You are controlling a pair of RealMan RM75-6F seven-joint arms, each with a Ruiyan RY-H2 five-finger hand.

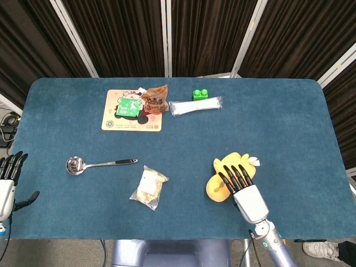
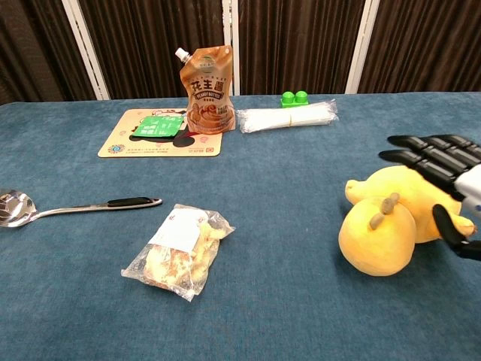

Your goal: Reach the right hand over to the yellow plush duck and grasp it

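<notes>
The yellow plush duck lies on its side on the blue table, front right of centre. In the chest view the duck has its round head toward me and its body behind. My right hand hovers over the duck's near side, with its straight black fingers spread above the body and the thumb apart beside it. It holds nothing. My left hand hangs off the table's front left corner, fingers apart and empty.
A brown sauce pouch stands on a placemat at the back. Beside them are a green block and a clear packet of white sticks. A metal spoon and a snack bag lie front left.
</notes>
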